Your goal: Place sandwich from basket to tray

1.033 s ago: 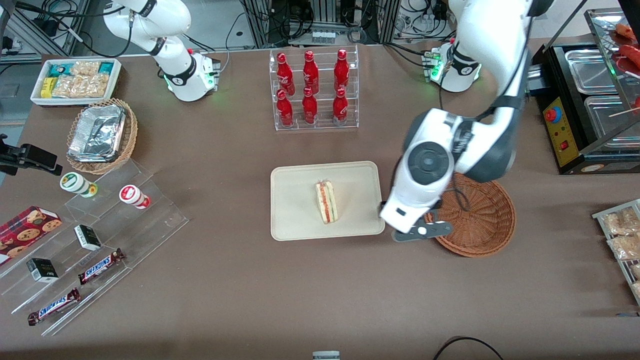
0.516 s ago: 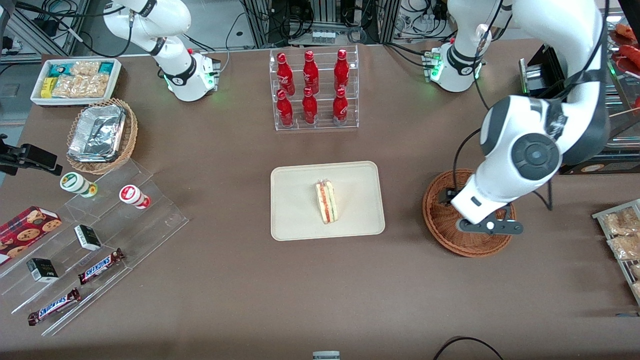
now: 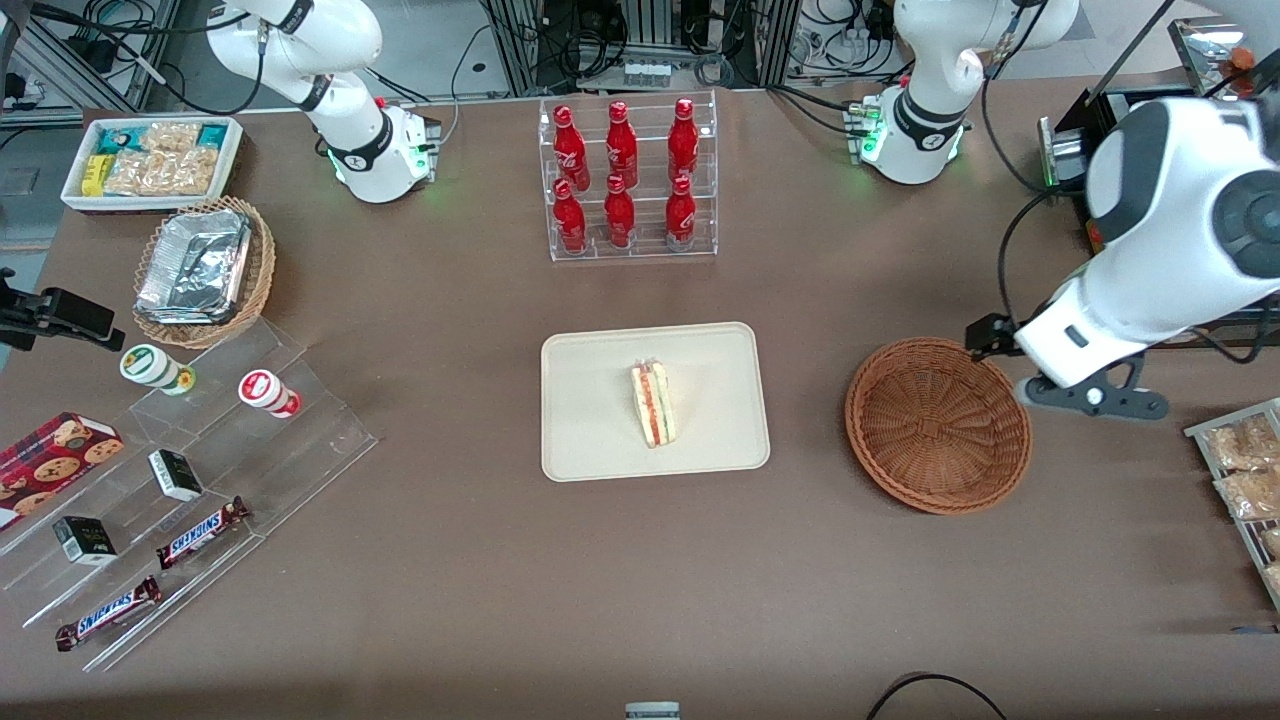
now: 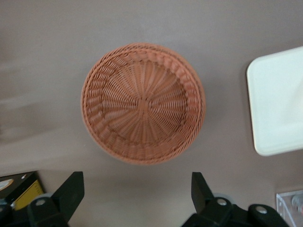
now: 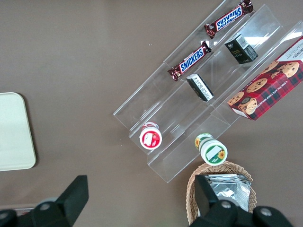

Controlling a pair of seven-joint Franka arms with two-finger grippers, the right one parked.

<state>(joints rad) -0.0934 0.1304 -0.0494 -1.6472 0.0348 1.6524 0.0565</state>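
Now the sandwich [image 3: 653, 404] lies near the middle of the tray [image 3: 590, 440], its striped cut edge facing up, with bare cream plastic all around it out to the low rim. The basket [image 3: 938, 425] stands on the brown table [image 3: 480, 560] toward the working arm's end, well apart from the tray, a strip of tabletop showing between the tray's rounded edge and the wicker rim. From the wrist view the basket [image 4: 143, 103] holds nothing (only the woven spiral of its floor shows), and a corner of the tray [image 4: 277, 101] sits apart from it across bare table.

The gripper [image 3: 1092, 395] hangs above the table just beside the basket's rim, toward the working arm's end and clear of the wicker. Its two dark fingers [image 4: 70, 194] are spread wide, with nothing between them.

Farther from the front camera than the tray, a clear rack of red bottles [image 3: 625, 180] stands with a wide band of table between it and the tray's rim. The stretch of table nearer the front camera than tray and basket is bare brown surface.
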